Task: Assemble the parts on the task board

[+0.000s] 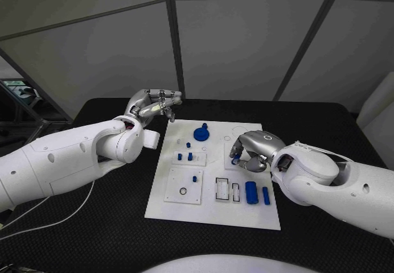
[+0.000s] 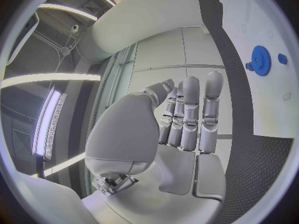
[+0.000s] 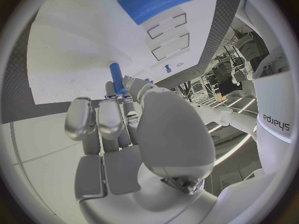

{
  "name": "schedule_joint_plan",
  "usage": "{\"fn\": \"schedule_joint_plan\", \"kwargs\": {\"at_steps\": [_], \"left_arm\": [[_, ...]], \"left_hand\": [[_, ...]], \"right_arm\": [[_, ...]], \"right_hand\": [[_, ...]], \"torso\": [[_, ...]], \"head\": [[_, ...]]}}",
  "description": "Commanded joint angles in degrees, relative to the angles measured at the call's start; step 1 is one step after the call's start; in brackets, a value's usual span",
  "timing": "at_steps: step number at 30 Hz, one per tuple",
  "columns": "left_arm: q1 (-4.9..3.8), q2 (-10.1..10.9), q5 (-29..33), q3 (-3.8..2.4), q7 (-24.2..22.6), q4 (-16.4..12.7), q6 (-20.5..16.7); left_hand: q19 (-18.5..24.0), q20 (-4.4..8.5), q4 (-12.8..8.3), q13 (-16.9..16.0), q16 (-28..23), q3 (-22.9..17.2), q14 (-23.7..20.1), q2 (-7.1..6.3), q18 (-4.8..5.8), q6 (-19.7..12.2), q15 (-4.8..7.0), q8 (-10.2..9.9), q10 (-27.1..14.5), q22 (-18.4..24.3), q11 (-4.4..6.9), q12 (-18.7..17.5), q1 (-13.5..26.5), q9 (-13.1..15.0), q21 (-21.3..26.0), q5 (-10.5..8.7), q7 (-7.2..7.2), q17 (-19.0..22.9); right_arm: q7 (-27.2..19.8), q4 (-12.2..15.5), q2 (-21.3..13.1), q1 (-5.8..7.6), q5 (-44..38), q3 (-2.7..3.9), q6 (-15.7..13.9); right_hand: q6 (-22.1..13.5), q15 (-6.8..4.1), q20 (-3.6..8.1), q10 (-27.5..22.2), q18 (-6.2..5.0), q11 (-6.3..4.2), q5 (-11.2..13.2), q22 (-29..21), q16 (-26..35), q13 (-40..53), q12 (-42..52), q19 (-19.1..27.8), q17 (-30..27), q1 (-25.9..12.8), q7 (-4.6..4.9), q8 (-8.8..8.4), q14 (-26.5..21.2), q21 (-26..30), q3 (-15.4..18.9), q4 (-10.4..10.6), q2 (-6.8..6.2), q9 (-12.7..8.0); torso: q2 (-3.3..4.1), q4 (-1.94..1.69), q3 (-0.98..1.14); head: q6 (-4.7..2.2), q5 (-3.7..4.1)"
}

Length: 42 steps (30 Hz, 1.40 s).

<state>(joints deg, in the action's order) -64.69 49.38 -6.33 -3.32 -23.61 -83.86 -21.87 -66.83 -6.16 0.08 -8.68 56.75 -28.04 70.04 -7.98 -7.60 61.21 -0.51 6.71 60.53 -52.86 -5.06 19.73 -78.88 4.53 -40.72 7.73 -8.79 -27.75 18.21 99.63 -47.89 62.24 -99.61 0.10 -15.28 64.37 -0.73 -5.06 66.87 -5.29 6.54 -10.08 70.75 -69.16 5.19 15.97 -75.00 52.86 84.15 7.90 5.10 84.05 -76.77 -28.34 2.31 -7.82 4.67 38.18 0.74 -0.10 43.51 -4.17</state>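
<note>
Two hands: right hand (image 1: 249, 152) pinching blue peg (image 3: 117, 77).

Two glossy white arms with rounded, bulging shells, left hand (image 1: 152, 102) and right hand (image 1: 251, 149) in silver metal, segmented fingers (image 2: 191, 115) with grey pads, smooth domed thumb base beside them, small screws at the wrist

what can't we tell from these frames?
- Head view: the right robot hand covers the board spot under it, so where the blue peg's lower end sits is hidden.
- Right wrist view: the fingers hide the peg's lower end.
- Left wrist view: the task board is cut by the circle's rim beyond the blue gear.
- Head view: the small parts are too small to see in fine detail.
</note>
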Motion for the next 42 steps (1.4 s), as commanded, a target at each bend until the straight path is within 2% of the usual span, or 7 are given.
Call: {"fn": "schedule_joint_plan", "kwargs": {"at_steps": [1, 4, 11, 21, 25, 34, 42], "left_arm": [[0.00, 0.0, 0.1, -0.04, -0.2, 0.0, 0.7], [0.07, -0.1, 0.1, -0.04, -0.2, 0.0, 0.7], [0.18, -0.2, 0.1, -0.04, -0.2, 0.0, 0.7], [0.21, -0.5, 0.1, -0.05, -0.2, -0.1, 0.7], [0.21, -0.6, 0.1, -0.05, -0.3, -0.1, 0.7], [0.19, -1.0, 0.1, -0.05, -0.2, 0.0, 0.8], [0.17, -1.2, 0.1, -0.06, -0.2, 0.0, 0.8]], "left_hand": [[0.5, -0.02, 0.0, 0.0, -0.3, 0.3, -0.5, 0.17, -2.65, -0.4, 0.01, -0.2, -0.3, 0.0, -0.02, 0.3, 0.5, -0.1, 0.2, -0.12, -0.07, 0.1], [0.6, -0.03, 0.0, 0.0, -0.3, 0.3, -0.6, 0.18, -2.66, -0.5, 0.00, -0.2, -0.4, 0.1, -0.04, 0.3, 0.5, -0.1, 0.3, -0.11, -0.08, 0.1], [0.6, -0.03, 0.0, 0.0, -0.3, 0.3, -0.6, 0.18, -2.66, -0.5, 0.00, -0.2, -0.4, 0.1, -0.04, 0.3, 0.5, -0.1, 0.3, -0.11, -0.08, 0.1], [0.6, -0.04, -0.1, 0.0, -0.3, 0.3, -0.6, 0.19, -2.68, -0.5, -0.01, -0.2, -0.5, 0.2, -0.06, 0.4, 0.5, -0.1, 0.5, -0.11, -0.10, 0.1], [0.6, -0.04, -0.1, 0.0, -0.3, 0.3, -0.6, 0.19, -2.68, -0.5, -0.01, -0.2, -0.5, 0.2, -0.06, 0.4, 0.5, -0.1, 0.5, -0.11, -0.10, 0.1], [0.6, -0.04, -0.1, 0.0, -0.3, 0.3, -0.6, 0.19, -2.68, -0.5, -0.01, -0.2, -0.5, 0.2, -0.06, 0.4, 0.5, -0.1, 0.5, -0.11, -0.10, 0.1], [0.6, -0.04, -0.1, 0.0, -0.3, 0.3, -0.6, 0.19, -2.68, -0.5, -0.01, -0.2, -0.5, 0.2, -0.06, 0.4, 0.5, -0.1, 0.5, -0.11, -0.10, 0.1]], "right_arm": [[-0.2, 1.9, -0.7, 0.09, -0.6, 0.12, -2.7], [-0.3, 3.5, -1.1, 0.09, -0.3, 1.12, -3.4], [-0.7, 6.7, -1.4, 0.10, 0.6, 2.64, -4.8], [-3.5, 6.0, 4.1, 0.06, 4.8, 2.98, -4.9], [-5.1, 4.6, 7.3, -0.20, 6.1, 2.35, -4.7], [-8.0, 0.9, 12.5, -1.28, 8.0, -0.86, -4.1], [-9.3, -1.6, 14.7, -2.09, 8.9, -2.44, -3.0]], "right_hand": [[0.6, -0.56, -0.02, 3.8, 0.52, -3.33, -0.4, 0.4, -0.4, 0.0, 0.1, -0.7, 0.2, 0.5, -0.04, 0.06, 0.4, -0.5, -0.5, -0.1, -0.05, 0.1], [0.6, -0.57, 0.00, 3.9, 0.58, -3.34, -0.4, 0.6, -0.5, 0.0, 0.0, -0.9, 0.3, 0.5, -0.05, 0.07, 0.4, -0.7, -0.5, -0.2, -0.06, 0.1], [0.8, -0.60, 0.04, 4.0, 0.68, -3.36, -0.6, 1.0, -0.7, 0.0, -0.1, -1.2, 0.6, 0.6, -0.07, 0.06, 0.5, -1.0, -0.7, -0.3, -0.12, 0.1], [0.8, -0.61, 0.09, 4.2, 0.72, -3.33, -1.0, 1.3, -0.9, 0.1, -0.3, -1.3, 0.6, 0.8, -0.04, -0.06, 0.6, -1.2, -1.0, -0.7, -0.17, 0.0], [0.7, -0.59, 0.09, 4.2, 0.72, -3.29, -1.1, 1.2, -0.9, 0.1, -0.5, -1.3, 0.6, 0.8, 0.01, -0.14, 0.6, -1.2, -1.1, -0.7, -0.14, 0.0], [0.6, -0.55, 0.08, 4.1, 0.71, -3.21, -1.3, 1.2, -0.9, 0.1, -0.7, -1.3, 0.4, 0.8, 0.09, -0.28, 0.5, -1.2, -1.3, -0.9, -0.08, 0.0], [0.5, -0.50, 0.06, 4.1, 0.70, -3.14, -1.5, 1.2, -0.9, 0.1, -0.9, -1.2, 0.3, 0.8, 0.16, -0.40, 0.5, -1.2, -1.4, -1.0, -0.02, -0.1]], "torso": [[-0.04, 0.03, -0.04], [-0.04, -0.02, -0.06], [-0.03, -0.14, -0.10], [0.09, -0.28, -0.14], [0.11, -0.28, -0.15], [0.14, -0.03, -0.07], [0.09, -0.10, -0.06]], "head": [[-0.09, 0.03], [-0.15, 0.06], [-0.20, 0.04], [0.17, -0.84], [0.57, -1.74], [1.06, -2.97], [1.53, -3.85]]}}
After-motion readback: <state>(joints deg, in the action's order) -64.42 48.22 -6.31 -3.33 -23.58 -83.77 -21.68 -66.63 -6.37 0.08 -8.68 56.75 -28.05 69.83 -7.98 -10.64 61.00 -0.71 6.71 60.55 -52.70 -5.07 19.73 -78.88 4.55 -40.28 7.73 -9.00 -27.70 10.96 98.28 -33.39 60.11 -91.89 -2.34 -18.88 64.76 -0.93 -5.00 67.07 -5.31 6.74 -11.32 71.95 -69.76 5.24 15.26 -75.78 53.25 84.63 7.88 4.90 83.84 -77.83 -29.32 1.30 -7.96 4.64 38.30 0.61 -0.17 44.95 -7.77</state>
